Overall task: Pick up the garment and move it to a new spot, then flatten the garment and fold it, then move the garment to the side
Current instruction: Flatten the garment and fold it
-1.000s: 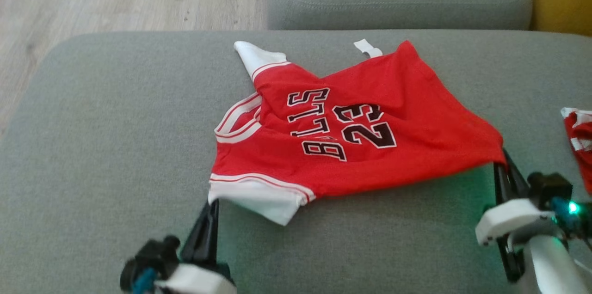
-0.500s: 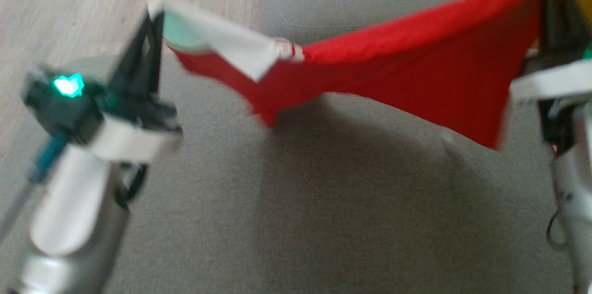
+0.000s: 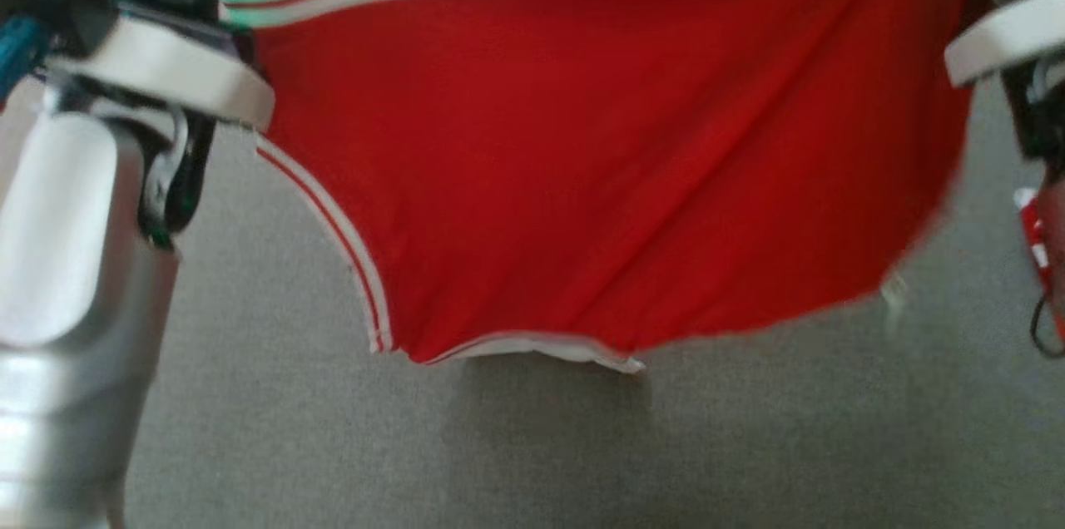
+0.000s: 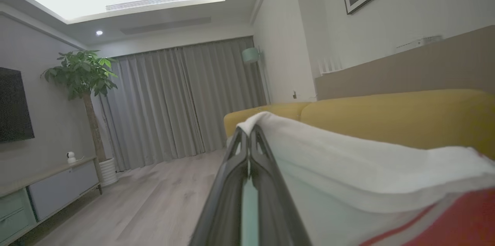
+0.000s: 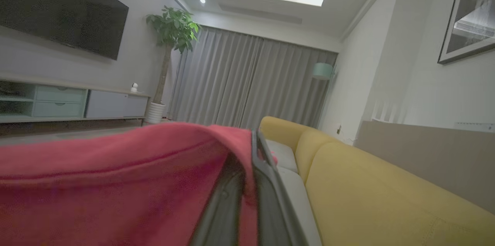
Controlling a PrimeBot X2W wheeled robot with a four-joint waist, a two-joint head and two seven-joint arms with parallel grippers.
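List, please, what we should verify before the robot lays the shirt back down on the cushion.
1. Left hand shut on the shirt, at its white edge: ok.
2. Right hand shut on the red edge: ok.
3. Shirt spread between both hands: ok.
4. Cloth smooth: not ok, slanting creases and a folded white flap at the top.
5. Lower hem clear of the cushion: ok.
6. Other red cloth at the right apart from the shirt: ok.
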